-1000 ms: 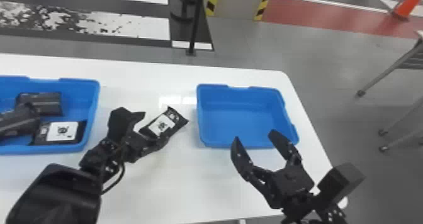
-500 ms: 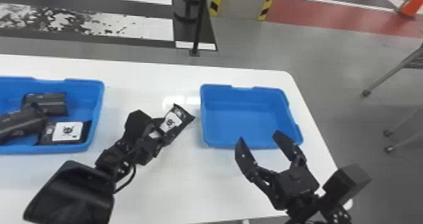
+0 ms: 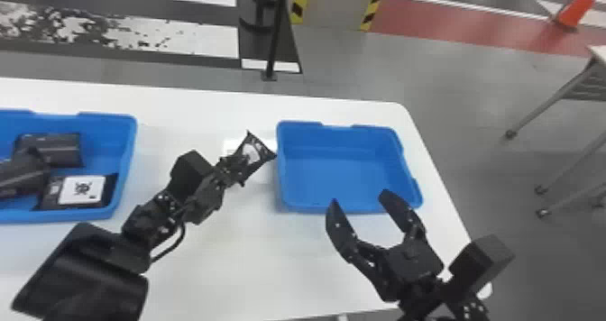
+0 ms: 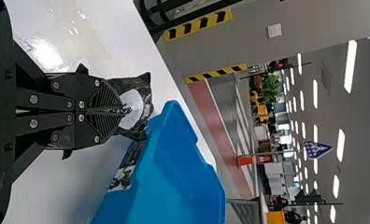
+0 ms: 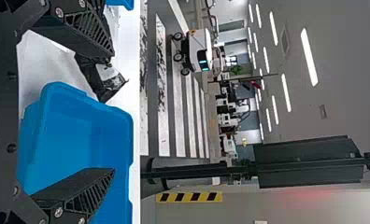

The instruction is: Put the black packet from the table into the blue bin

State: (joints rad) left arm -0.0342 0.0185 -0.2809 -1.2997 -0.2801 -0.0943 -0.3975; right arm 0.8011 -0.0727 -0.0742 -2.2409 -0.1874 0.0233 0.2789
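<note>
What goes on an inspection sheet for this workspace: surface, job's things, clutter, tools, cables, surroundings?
Surface: white table, patches of glare.
Job's things: black packet held beside the right-hand blue bin.
Clutter: more black packets in the left-hand blue bin.
Tools: left tool shut on the packet; right tool open.
Cables: short black loop at the left arm.
Surroundings: yellow-black stripes, orange cone.

No words or numbers can be read. At the left of the head view, a white label (image 3: 94, 194) with a small black picture is on a packet (image 3: 48, 202) in a blue bin (image 3: 130, 151). Near the middle, the black packet (image 3: 254, 139) has a white patch (image 3: 250, 153), partly hidden. At the right of the left wrist view hangs a blue sign (image 4: 317, 149) with pale marks, too small to read.
</note>
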